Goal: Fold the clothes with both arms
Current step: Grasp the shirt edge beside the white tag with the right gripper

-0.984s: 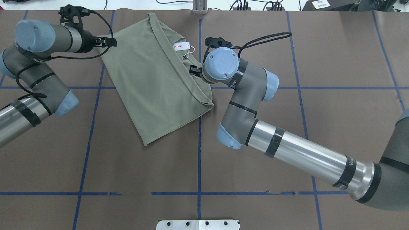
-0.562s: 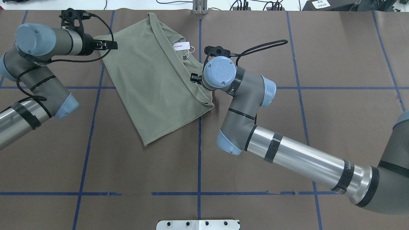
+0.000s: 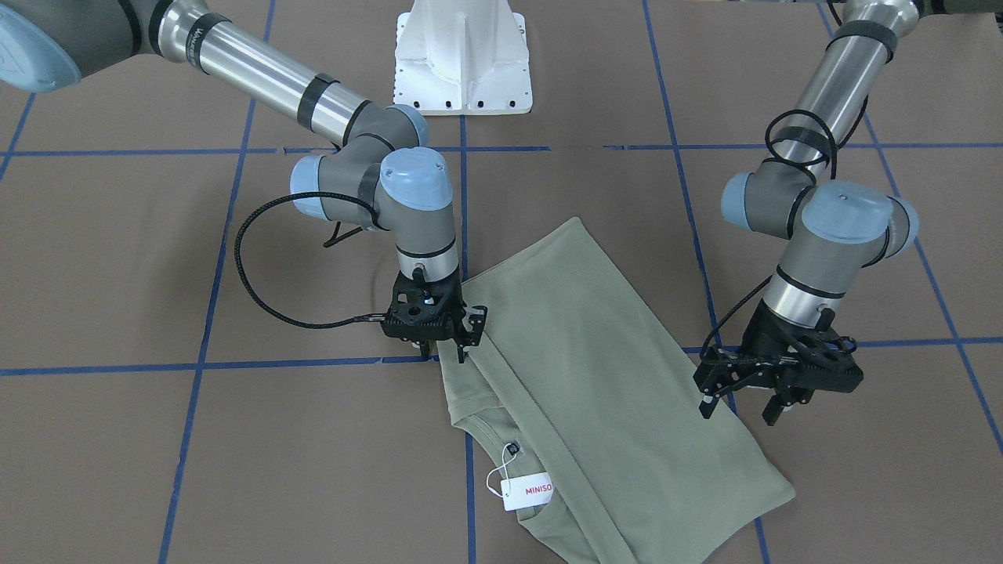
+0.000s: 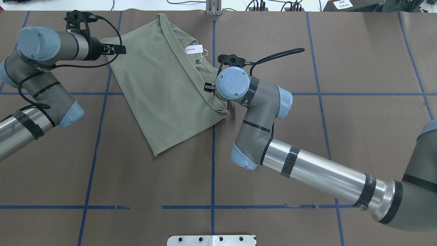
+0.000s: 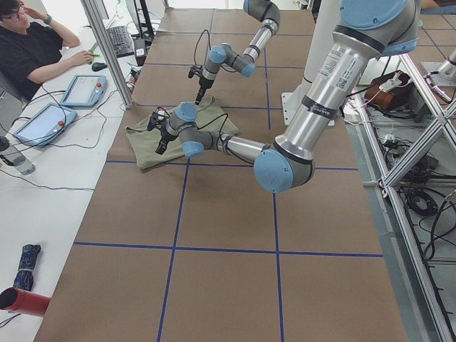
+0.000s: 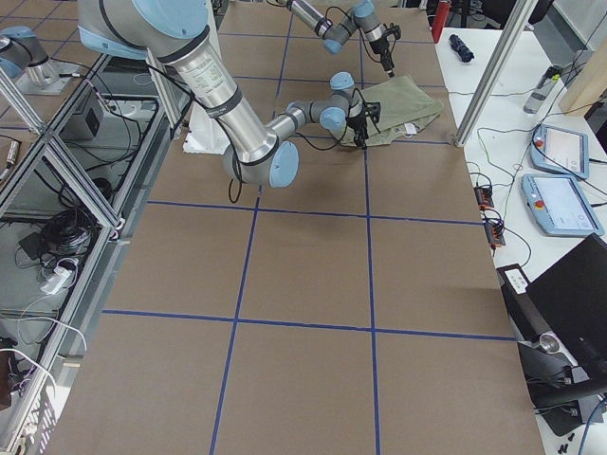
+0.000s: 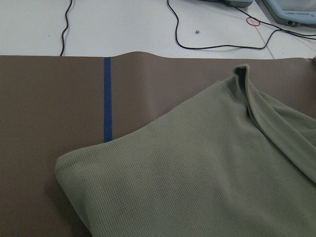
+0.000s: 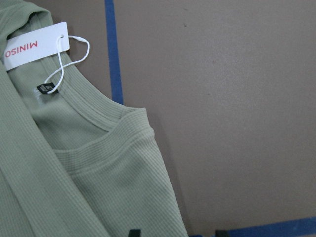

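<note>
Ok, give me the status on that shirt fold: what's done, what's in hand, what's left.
Done: the shirt lies as a narrow panel, one side folded over beside the hang tag. In hand: nothing is gripped. The right gripper is open, fingers astride the shoulder edge, and the left gripper hangs open over the opposite edge. Left: grasping, then probably the crosswise fold.

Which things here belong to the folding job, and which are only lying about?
Job: green shirt, hang tag, left hand, right hand.
Lying about: white pedestal base, tablets, red tube.
</note>
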Motion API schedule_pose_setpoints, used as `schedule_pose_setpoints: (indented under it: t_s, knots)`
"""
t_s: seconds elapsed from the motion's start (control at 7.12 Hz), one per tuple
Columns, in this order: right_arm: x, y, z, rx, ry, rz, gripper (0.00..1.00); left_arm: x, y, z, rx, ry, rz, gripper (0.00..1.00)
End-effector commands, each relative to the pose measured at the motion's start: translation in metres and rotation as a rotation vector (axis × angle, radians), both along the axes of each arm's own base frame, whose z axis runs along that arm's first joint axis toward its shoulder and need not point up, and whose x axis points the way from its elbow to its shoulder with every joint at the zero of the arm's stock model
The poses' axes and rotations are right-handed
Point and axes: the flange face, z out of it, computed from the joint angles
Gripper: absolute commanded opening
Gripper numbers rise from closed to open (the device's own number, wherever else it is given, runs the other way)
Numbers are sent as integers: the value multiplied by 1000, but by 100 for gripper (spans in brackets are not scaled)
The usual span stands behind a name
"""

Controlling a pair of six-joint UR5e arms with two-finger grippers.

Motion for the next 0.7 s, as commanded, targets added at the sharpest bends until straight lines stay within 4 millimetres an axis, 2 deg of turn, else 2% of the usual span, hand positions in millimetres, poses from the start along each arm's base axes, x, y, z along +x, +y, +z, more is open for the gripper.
schedule_pose_setpoints:
  t_s: [0.0, 0.14, 0.42, 0.56]
  knots:
    - [-2, 1, -3, -3, -6, 5, 17, 0, 0, 1, 0, -2, 1, 100]
    - [-2, 1, -6, -5, -12, 9, 0, 0, 0, 1, -1, -1, 0, 100]
    - [-2, 2, -6, -6, -13, 8, 0, 1, 1, 0, 1, 1, 2, 100]
    - [0, 4, -13, -3, -21, 4, 0, 1, 1, 0, 1, 1, 2, 100]
